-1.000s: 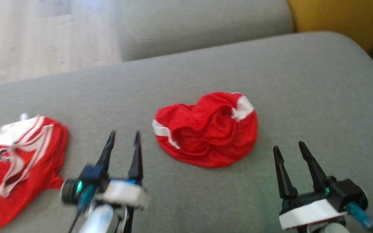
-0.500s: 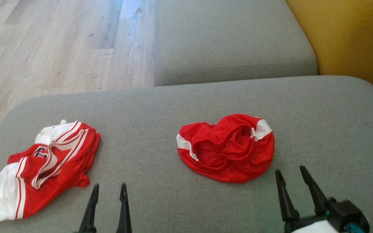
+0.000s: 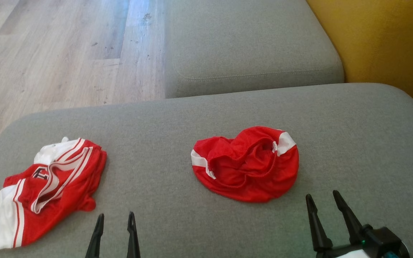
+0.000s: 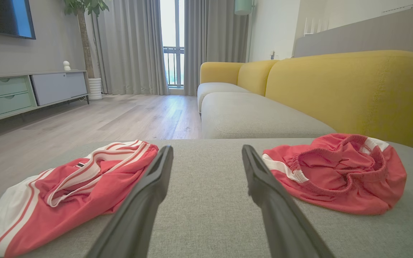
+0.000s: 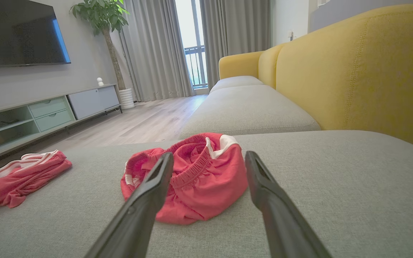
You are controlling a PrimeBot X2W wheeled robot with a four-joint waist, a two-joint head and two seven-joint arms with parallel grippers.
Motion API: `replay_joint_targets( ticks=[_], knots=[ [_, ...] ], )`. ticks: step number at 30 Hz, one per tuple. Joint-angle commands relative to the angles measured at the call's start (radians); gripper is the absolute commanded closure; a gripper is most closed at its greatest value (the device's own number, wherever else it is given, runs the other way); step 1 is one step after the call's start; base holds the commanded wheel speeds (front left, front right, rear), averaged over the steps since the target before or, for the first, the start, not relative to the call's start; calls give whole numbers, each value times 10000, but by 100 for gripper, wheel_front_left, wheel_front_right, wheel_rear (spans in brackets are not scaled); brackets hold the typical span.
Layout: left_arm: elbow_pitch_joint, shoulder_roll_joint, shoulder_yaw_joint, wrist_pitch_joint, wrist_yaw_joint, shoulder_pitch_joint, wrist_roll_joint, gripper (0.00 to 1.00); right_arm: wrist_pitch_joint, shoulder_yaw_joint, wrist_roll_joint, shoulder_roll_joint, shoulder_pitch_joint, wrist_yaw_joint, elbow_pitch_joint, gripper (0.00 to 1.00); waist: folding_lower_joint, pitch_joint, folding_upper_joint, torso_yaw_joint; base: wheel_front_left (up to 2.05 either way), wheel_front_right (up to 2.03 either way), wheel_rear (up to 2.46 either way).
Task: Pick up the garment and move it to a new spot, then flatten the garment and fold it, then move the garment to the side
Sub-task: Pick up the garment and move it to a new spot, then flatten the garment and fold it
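Observation:
A crumpled red garment [image 3: 246, 165] with white side stripes and an elastic waistband lies in the middle of the grey seat cushion [image 3: 163, 122]. It also appears as the red garment [image 4: 335, 175] and the red garment [image 5: 199, 186] in the wrist views. A red and white jersey [image 3: 48, 186] lies bunched at the cushion's left end, also seen as the jersey [image 4: 84, 186] and the jersey [image 5: 16, 179]. My left gripper [image 3: 116, 215] [image 4: 207, 147] is open between the two, touching neither. My right gripper [image 3: 322, 194] [image 5: 209, 154] is open, just short of the red garment's near right edge.
A second grey cushion [image 3: 249, 53] lies beyond a seam. The yellow backrest [image 3: 389, 46] runs along the right. Wooden floor [image 3: 56, 53] drops off past the cushion's far left edge. A low TV cabinet [image 5: 48, 111] stands across the room.
The head view has shifted and sharpened, so the camera moved. My left gripper has drawn back toward the bottom edge, leaving just its fingertips in sight. Both garments lie as before.

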Motion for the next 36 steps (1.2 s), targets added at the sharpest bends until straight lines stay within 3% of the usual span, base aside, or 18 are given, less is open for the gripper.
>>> replay_joint_targets(
  ticks=[1, 24, 32, 36],
  knots=[
    [-284, -85, 364, -95, -54, -500, 100, 0, -111, 196, 57, -41, -473, 75, -293, 0, 0, 10, 0, 19, 0, 0, 0],
    [178, -87, 42, -95, -187, -1011, 25, 0, -111, 99, 84, -41, -608, 75, -306, 0, 0, 287, 0, -140, 0, 0, 0],
    [1987, -87, -1379, -33, -768, -2994, -575, 0, -111, 89, -1, -41, -789, 75, -386, 0, 0, 989, 0, -584, 0, 0, 0],
    [2646, -87, -2566, 1092, -986, -4629, -1713, 0, -111, 172, -46, -41, -915, 75, -392, 0, 0, 1448, 0, -889, 0, 0, 0]
  ],
)
